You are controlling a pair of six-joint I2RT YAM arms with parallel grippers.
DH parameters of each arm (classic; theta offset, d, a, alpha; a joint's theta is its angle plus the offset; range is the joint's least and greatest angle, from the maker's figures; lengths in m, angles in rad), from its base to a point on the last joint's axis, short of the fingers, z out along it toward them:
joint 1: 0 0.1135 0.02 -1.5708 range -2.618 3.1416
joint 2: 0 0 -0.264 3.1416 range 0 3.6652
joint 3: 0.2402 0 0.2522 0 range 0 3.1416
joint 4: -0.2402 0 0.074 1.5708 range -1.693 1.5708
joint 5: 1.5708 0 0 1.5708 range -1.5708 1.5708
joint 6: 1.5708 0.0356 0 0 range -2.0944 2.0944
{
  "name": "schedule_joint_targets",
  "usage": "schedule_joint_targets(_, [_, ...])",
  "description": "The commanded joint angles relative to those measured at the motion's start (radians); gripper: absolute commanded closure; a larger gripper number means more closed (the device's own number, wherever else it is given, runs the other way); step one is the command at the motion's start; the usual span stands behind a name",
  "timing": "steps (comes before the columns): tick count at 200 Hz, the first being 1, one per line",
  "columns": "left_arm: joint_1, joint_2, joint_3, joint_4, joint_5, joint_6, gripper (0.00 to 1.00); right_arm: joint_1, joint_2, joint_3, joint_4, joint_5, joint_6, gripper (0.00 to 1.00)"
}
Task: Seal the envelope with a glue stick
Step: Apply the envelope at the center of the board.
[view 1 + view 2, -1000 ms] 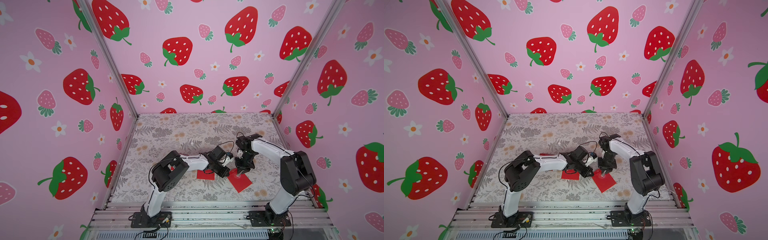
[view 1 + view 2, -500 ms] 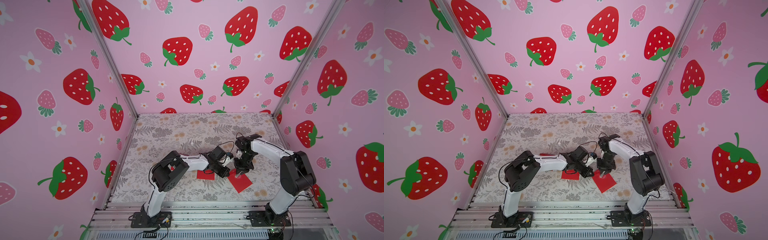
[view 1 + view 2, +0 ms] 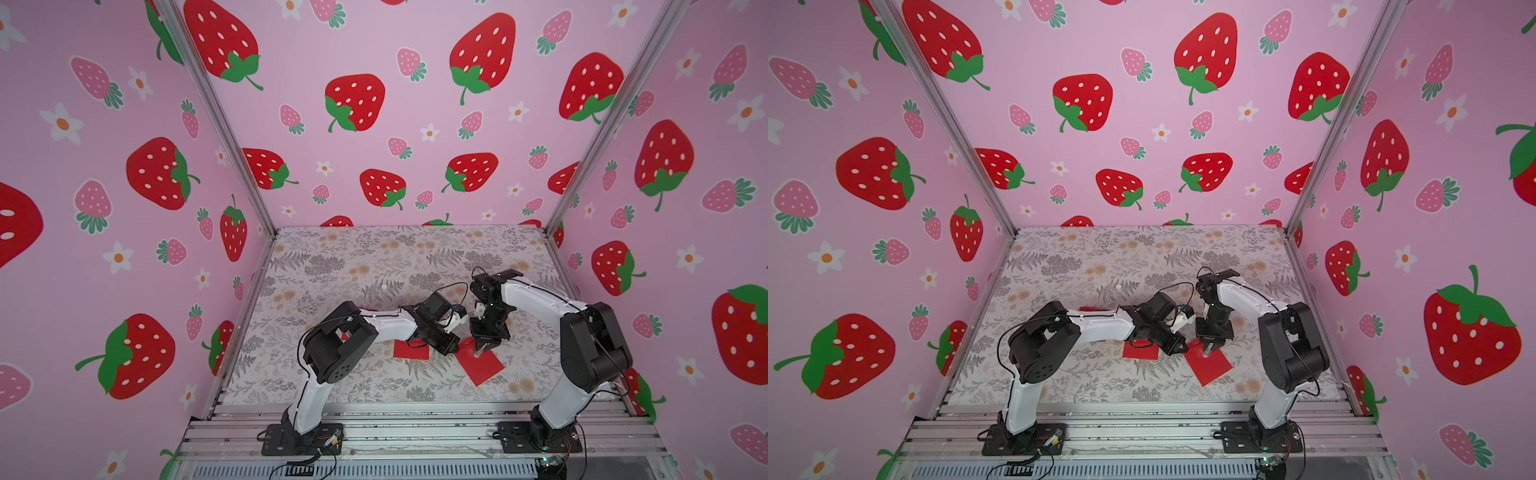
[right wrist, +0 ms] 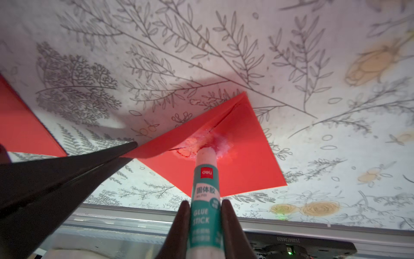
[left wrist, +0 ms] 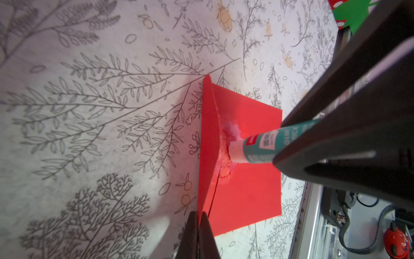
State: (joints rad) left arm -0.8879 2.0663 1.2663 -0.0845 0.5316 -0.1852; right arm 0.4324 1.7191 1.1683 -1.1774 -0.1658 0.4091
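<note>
1. The right claw (image 4: 205, 203) is clamped around the glue stick (image 4: 205, 179). The stick stands nearly upright, its white tip pressed onto the red envelope (image 4: 246, 161) just beside the fold of the flap (image 4: 179, 136).
2. The left claw (image 5: 198, 214) is closed tight, pinching the end of the flap and holding it raised off the envelope's body.
3. In both top views the envelope lies on the table (image 3: 353, 257), low and right of the frame's centre, between the two claws. A second red envelope (image 3: 410, 350) lies just to its left, partly under the left arm.
4. A lumpy white-pink glue smear (image 4: 215, 141) surrounds the tip, and the paper there looks roughened. Further rubbing on that one spot could tear it.
5. Only the pinch on the flap restrains the envelope. A sideways stroke could drag or pivot the envelope, or pull the flap free.
6. If the flap slips free, it may drop onto the stick and bond crooked.
7. No glue shows on the table beside the flap. Stray glue could stick the envelope to the table.
</note>
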Motion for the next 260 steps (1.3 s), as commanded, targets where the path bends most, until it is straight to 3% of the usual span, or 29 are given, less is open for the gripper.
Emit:
schedule_joint_targets(1, [-0.004, 0.003, -0.009, 0.007, 0.018, 0.002, 1.00, 0.002, -0.012, -0.027, 0.062, -0.041, 0.022, 1.00])
schedule_joint_targets(15, [-0.005, 0.006, -0.007, 0.006, 0.019, 0.003, 1.00, -0.007, -0.017, -0.054, 0.098, -0.122, 0.019, 1.00])
schedule_joint_targets(36, [-0.004, 0.009, -0.004, 0.003, 0.021, 0.004, 1.00, -0.008, -0.026, -0.066, 0.109, -0.137, 0.029, 1.00])
schedule_joint_targets(47, [-0.005, 0.008, -0.004, 0.004, 0.021, 0.004, 1.00, -0.006, -0.032, -0.060, 0.091, -0.071, 0.037, 1.00])
schedule_joint_targets(78, [-0.004, 0.009, -0.001, 0.000, 0.023, 0.004, 1.00, -0.001, -0.018, -0.035, -0.026, 0.265, 0.064, 1.00])
schedule_joint_targets(97, [-0.003, 0.011, 0.001, 0.000, 0.024, 0.005, 1.00, -0.001, -0.015, -0.043, -0.030, 0.340, 0.084, 1.00])
schedule_joint_targets(128, [-0.004, 0.009, 0.001, -0.003, 0.022, 0.004, 1.00, 0.007, -0.008, -0.048, -0.002, 0.318, 0.090, 1.00])
schedule_joint_targets(157, [-0.005, 0.012, 0.002, -0.003, 0.023, 0.003, 1.00, 0.009, -0.051, -0.070, 0.110, 0.054, 0.078, 1.00])
schedule_joint_targets(171, [-0.004, 0.012, 0.004, -0.004, 0.025, 0.005, 1.00, 0.011, -0.084, -0.083, 0.172, -0.010, 0.101, 1.00])
schedule_joint_targets(260, [0.003, 0.011, -0.001, 0.003, 0.041, -0.016, 1.00, 0.084, -0.212, -0.145, 0.168, 0.318, 0.177, 1.00])
